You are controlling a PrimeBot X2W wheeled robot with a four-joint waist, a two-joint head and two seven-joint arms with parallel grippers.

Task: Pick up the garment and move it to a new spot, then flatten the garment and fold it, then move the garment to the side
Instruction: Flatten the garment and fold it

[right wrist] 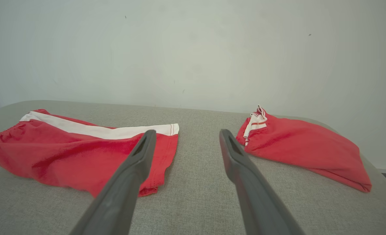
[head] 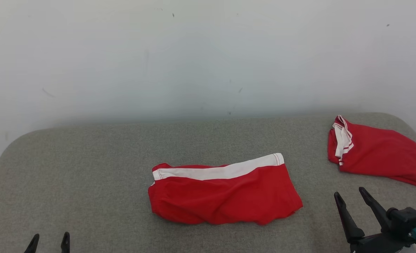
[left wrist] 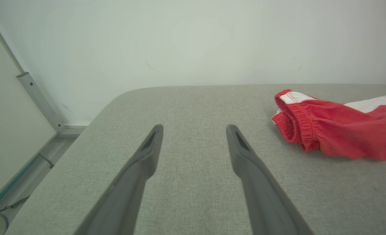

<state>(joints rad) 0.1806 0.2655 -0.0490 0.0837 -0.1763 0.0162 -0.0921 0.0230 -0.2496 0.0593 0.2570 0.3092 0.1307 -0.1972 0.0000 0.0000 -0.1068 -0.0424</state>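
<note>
Grey woven upholstery covers the table (head: 88,158), which runs back to a plain white wall (head: 208,52). The left gripper (head: 51,235) and the right gripper (head: 349,193) both hover over bare cloth with their fingers spread wide and nothing between them. The red shorts (head: 225,195), with a white side stripe, lie doubled over between the two. The elastic waistband is ahead and to the right of the left gripper, and the hem end is just ahead and to the left of the right one. A red garment with striped trim (head: 380,158) sits ahead and to the right of the right gripper, near the table's corner. The shorts' lie fits either a piece waiting to be lifted or one already folded and due to go aside. Any grasp would likely go best low against the upholstery, pinching every layer at waistband and hem together so nothing sags open.
</note>
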